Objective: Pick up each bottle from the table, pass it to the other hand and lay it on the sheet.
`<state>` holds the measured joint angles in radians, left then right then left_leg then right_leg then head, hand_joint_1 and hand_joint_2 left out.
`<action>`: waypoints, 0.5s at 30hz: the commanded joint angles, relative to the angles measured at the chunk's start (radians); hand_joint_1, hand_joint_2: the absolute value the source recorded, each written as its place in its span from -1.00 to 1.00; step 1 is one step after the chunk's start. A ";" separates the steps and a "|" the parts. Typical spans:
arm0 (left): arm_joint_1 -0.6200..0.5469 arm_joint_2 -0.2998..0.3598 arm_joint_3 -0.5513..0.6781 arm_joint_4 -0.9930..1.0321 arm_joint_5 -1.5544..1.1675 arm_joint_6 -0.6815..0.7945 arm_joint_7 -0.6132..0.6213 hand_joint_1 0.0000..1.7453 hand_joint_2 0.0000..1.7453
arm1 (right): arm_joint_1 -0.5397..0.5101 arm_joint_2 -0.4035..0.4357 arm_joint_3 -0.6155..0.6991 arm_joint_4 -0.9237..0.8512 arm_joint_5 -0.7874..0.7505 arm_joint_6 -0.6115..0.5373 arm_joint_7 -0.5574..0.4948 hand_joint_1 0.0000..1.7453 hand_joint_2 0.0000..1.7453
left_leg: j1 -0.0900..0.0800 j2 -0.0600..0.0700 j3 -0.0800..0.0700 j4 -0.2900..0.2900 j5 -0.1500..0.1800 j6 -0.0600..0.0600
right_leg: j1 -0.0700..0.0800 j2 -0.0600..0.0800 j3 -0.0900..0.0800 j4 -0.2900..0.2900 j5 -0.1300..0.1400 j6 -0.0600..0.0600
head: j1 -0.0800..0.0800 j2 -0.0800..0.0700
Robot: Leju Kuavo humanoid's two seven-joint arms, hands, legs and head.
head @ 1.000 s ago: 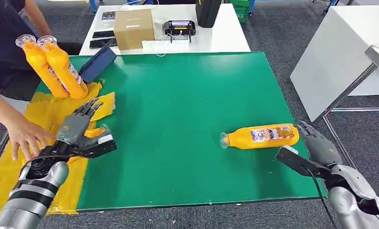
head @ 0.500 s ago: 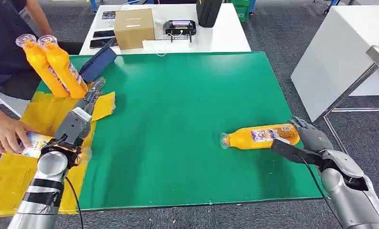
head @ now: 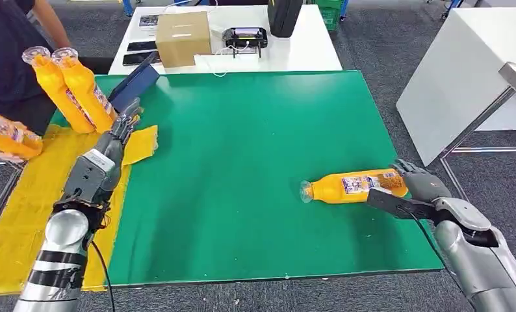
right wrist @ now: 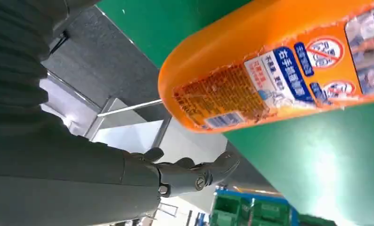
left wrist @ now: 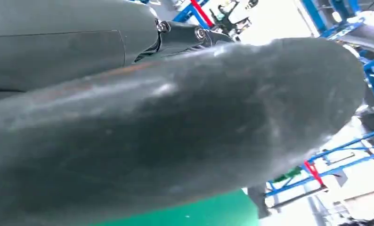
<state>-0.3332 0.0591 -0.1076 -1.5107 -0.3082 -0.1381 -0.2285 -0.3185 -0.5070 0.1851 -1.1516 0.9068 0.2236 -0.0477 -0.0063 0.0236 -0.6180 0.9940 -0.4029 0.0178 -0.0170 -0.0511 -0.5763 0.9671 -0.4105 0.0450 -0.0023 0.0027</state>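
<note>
Orange bottle (head: 353, 186) lay on its side near the counter's (head: 242, 130) right edge, blue-and-white label too small to read; right hand (head: 419, 188) at its base, fingers apart. Left hand (head: 99, 166) empty, fingers straight.

Head view is evenly and brightly lit from overhead; a soft sheen is seen on the green table top (head: 242, 162) and only faint shadows are cast. Slight motion blur is noted on the bottle (head: 5, 135) at the frame's left edge. In the left wrist view the near dark surface is rendered out of focus, the background overexposed. The label of the orange bottle (right wrist: 270, 70) is resolved sharply in the right wrist view.
</note>
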 commanded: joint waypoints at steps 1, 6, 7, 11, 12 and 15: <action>-0.036 -0.016 -0.038 0.014 0.034 -0.009 -0.005 -1.00 -1.00 | -0.145 0.054 0.158 0.265 0.016 0.007 -0.030 -1.00 1.00 | 0.002 0.001 0.004 0.000 -0.001 -0.002 | 0.001 0.006 0.003 -0.001 0.000 -0.002 | 0.000 0.000; -0.038 -0.015 -0.049 0.013 0.034 -0.010 -0.006 -1.00 -1.00 | -0.175 0.081 0.193 0.325 0.040 -0.021 -0.025 -1.00 1.00 | 0.003 0.002 0.006 0.000 -0.002 -0.002 | 0.002 0.009 0.006 -0.001 -0.001 -0.003 | 0.000 0.000; -0.038 -0.016 -0.049 0.014 0.034 -0.010 -0.006 -1.00 -1.00 | -0.179 0.084 0.196 0.331 0.043 -0.025 -0.024 -1.00 1.00 | 0.003 0.001 0.006 0.001 -0.003 -0.003 | 0.002 0.010 0.006 -0.001 -0.001 -0.003 | -0.001 0.000; -0.040 -0.024 -0.046 0.014 0.049 -0.010 -0.017 -1.00 -1.00 | -0.208 0.116 0.232 0.394 0.070 -0.026 -0.026 -1.00 1.00 | 0.003 0.001 0.005 0.001 -0.002 -0.002 | 0.002 0.007 0.005 -0.001 -0.001 -0.003 | 0.000 0.000; -0.043 -0.024 -0.046 0.017 0.050 -0.010 -0.019 -1.00 -1.00 | -0.212 0.127 0.245 0.415 0.080 -0.033 -0.034 -1.00 1.00 | 0.003 0.001 0.006 0.001 -0.003 -0.002 | 0.002 0.008 0.006 -0.001 -0.001 -0.003 | 0.000 0.000; -0.043 -0.024 -0.046 0.018 0.052 -0.011 -0.020 -1.00 -1.00 | -0.209 0.138 0.253 0.426 0.084 -0.041 -0.036 -1.00 1.00 | 0.003 0.001 0.005 0.000 -0.002 -0.002 | 0.002 0.007 0.005 -0.002 0.000 -0.002 | 0.000 0.000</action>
<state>-0.3382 0.0454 -0.1350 -1.5244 -0.2667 -0.1442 -0.2461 -0.4599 -0.4494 0.3425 -0.9030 0.9682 0.1957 -0.0702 -0.0060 0.0238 -0.6178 0.9940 -0.4025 0.0183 -0.0168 -0.0511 -0.5764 0.9672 -0.4105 0.0451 -0.0027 0.0027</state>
